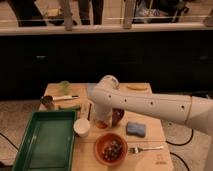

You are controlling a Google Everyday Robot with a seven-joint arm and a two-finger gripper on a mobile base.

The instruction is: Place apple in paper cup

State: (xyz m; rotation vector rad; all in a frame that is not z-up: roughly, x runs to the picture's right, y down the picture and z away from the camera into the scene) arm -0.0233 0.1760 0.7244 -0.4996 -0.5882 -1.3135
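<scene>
a light wooden table point(150, 160) stands on a speckled floor, with a dark counter wall across the far side. the white arm reaches in from the right. its claw point(103, 118), mostly hidden under the wrist, is closed together. the apple point(102, 124) sits right at its tip; whether it is gripped i cannot tell. counted: one apple, one paper cup point(81, 126) just left of it, two bowls, one fork point(145, 148), one green tray point(42, 141).

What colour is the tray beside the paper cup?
Green tray, camera view; end effector hangs beside paper cup.
</scene>
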